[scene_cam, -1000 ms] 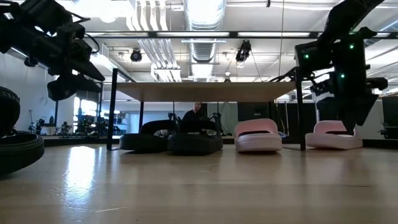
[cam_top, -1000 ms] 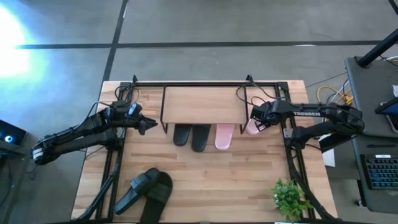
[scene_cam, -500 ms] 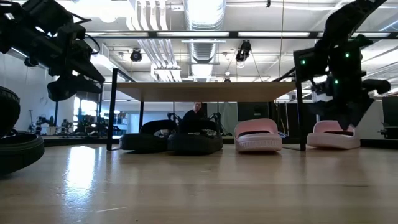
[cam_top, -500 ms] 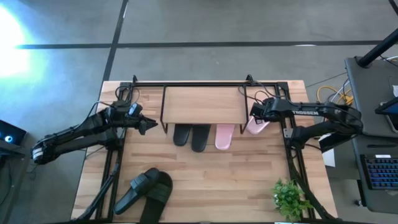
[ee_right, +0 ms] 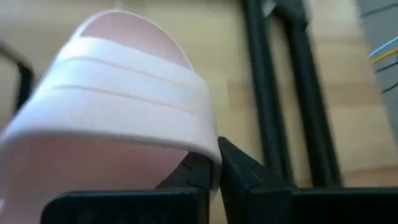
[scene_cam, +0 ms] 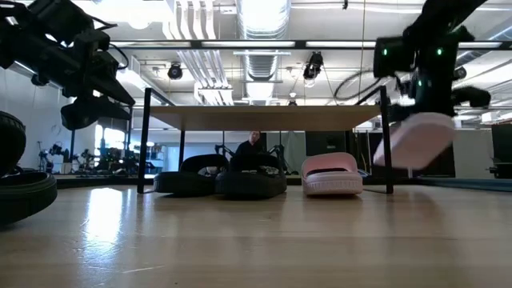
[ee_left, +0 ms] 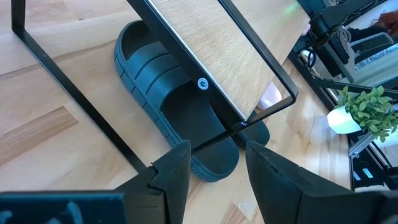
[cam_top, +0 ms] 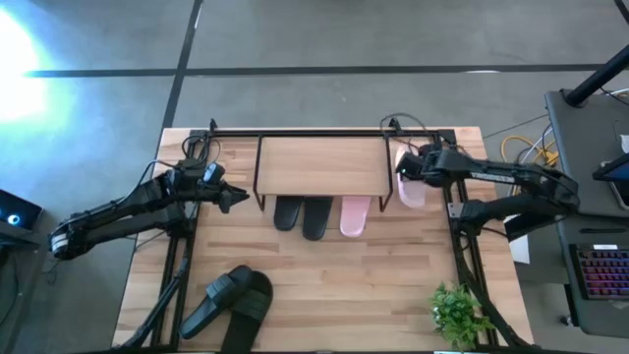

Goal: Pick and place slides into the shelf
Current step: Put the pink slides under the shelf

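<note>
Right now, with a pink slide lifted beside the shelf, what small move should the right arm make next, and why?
Probably swing the held pink slide inward and lower it under the shelf, next to the other pink slide. The right hand has it clamped and tilted off the table, just outside the shelf's right leg. The left hand waits at the shelf's left end.

The big wooden table (cam_top: 324,275) held the little shelf (cam_top: 321,165) near its back edge. Under the shelf sat two black slides (cam_top: 302,215) and one pink slide (cam_top: 355,215) — side by side. Two more black slides (cam_top: 230,301) (near the front) and a small plant (cam_top: 458,313) sat there too.
</note>
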Tool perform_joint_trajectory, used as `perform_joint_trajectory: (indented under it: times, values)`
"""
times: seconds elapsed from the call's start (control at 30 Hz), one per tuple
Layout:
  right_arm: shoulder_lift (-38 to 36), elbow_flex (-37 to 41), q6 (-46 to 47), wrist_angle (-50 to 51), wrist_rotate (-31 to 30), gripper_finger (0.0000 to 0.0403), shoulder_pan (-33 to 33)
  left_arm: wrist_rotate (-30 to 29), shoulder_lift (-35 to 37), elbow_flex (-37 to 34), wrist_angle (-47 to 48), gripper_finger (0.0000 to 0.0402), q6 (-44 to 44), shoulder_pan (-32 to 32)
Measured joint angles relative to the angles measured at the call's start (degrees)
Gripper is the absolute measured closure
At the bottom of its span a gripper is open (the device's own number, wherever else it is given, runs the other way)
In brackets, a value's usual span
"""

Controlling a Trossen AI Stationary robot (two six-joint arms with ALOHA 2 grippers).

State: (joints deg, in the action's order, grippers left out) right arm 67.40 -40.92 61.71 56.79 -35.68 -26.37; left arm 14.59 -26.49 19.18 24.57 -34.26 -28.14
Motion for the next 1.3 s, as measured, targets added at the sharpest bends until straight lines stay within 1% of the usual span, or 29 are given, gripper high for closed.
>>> perform_joint_trajectory:
  times: [0.13, 0.27, 0.3, 0.37, 0.43, 0.47, 0.53, 0.6, 0.67, 0.83, 1.0, 1.1, 1.17, 1.23, 1.3]
  values:
    - [-5.37, -5.00, 2.76, 5.02, -6.04, 0.0393, 0.00, 0.00, -0.10, 0.00, -0.02, 0.0261, 0.04, -0.01]
    - [-11.39, -11.01, 6.24, 11.22, -14.63, 0.0394, 1.19, 0.00, -0.09, 0.00, -0.02, 0.0261, 0.07, -0.02]
    - [-13.26, -12.57, 5.21, 10.77, -16.51, 0.0394, 1.95, -0.02, 0.01, 0.00, 0.00, 0.0261, 0.07, 0.00]
    - [-16.84, -15.70, -1.54, 6.62, -17.52, 0.0394, 3.76, 0.00, 0.01, 0.00, -0.02, 0.0261, 0.07, -0.02]
    - [-19.76, -18.37, -10.17, 0.98, -15.16, 0.0394, 6.02, 0.00, 0.01, 0.00, -0.02, 0.0261, 0.09, -0.01]
    - [-20.71, -19.56, -13.67, -1.82, -12.55, 0.0394, 7.45, 0.00, 0.01, 0.00, -0.02, 0.0261, 0.09, -0.02]
    - [-21.47, -21.89, -18.19, -6.97, -4.79, 0.0394, 10.65, 0.00, -0.02, 0.00, -0.02, 0.0261, 0.09, 0.00]
    - [-20.22, -24.10, -19.07, -8.37, 1.63, 0.0394, 14.60, 0.00, -0.06, 0.00, -0.04, 0.0261, 0.11, 0.00]
    - [-16.90, -25.97, -17.08, -7.05, 5.77, 0.0394, 19.53, 0.00, 0.03, 0.00, -0.04, 0.0261, 0.11, 0.00]
    - [-3.07, -30.18, -8.54, 0.37, 7.91, 0.0394, 33.69, 0.00, 0.03, 0.00, -0.02, 0.0261, 0.15, -0.01]
    - [10.91, -36.65, 6.12, 9.99, 9.12, 0.0394, 46.39, 0.03, 0.03, 0.00, -0.02, 0.0261, 0.16, -0.02]
    - [17.59, -40.64, 18.39, 14.59, 9.27, 0.0394, 53.82, 0.13, 0.03, 0.00, -0.02, 0.0261, 0.21, -0.02]
    - [21.12, -42.93, 29.19, 18.70, 9.61, 0.0394, 58.26, 0.15, 0.03, 0.00, -0.02, 0.0261, 0.68, -0.02]
    - [24.93, -44.80, 40.67, 22.86, 11.42, 0.0394, 62.26, 0.17, 0.01, 0.00, -0.02, 0.0261, 1.32, -0.02]
    - [29.02, -46.16, 50.47, 25.56, 14.57, 0.0394, 65.45, 0.42, 0.03, 0.00, -0.02, 0.0261, 2.13, -0.02]
